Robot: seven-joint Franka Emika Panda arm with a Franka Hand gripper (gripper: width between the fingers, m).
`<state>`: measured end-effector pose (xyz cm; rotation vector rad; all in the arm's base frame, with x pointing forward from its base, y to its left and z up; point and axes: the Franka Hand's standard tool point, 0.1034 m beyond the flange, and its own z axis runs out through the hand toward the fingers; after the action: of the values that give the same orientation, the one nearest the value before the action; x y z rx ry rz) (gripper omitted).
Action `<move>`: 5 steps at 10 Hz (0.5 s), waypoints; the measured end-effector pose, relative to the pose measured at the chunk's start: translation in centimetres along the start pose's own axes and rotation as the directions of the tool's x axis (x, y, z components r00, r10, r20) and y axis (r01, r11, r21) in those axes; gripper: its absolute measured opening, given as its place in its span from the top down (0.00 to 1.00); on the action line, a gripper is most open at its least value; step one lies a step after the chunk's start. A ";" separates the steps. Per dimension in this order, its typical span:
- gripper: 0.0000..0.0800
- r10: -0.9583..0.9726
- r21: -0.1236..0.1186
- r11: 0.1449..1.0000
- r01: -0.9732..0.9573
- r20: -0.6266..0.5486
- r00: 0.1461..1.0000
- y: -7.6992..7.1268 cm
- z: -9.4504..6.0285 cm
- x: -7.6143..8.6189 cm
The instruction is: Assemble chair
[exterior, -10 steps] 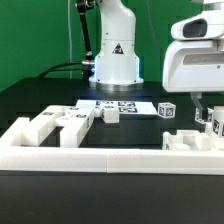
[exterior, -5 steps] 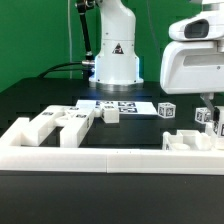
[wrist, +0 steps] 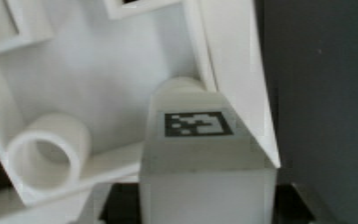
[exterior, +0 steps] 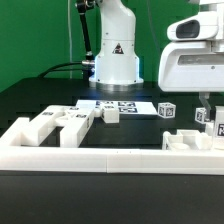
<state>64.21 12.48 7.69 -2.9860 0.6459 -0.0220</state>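
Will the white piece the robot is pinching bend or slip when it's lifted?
Probably it won't bend: the chair piece looks like thick, blocky plastic. It might slip a little, since its sides look smooth and slanted.

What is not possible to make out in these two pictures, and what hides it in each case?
1. Exterior view: how the gripper meets the tagged chair piece. This spot is too small and blurred, and it is close to the picture's edge.
2. Wrist view: the piece's lower end and the gripper's fingertips. The piece itself blocks them and the frame edge cuts it.
3. Exterior view: the tag patterns on the marker board. They are too small.
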 end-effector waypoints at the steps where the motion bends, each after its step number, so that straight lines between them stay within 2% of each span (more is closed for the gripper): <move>1: 0.64 0.088 0.005 0.996 -0.088 0.002 0.996 0.1 0.0 0.0; 5: 0.64 0.452 0.011 0.892 -0.452 -0.003 0.892 0.3 0.0 0.2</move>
<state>64.26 12.14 7.62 -2.7453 1.3178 -0.0026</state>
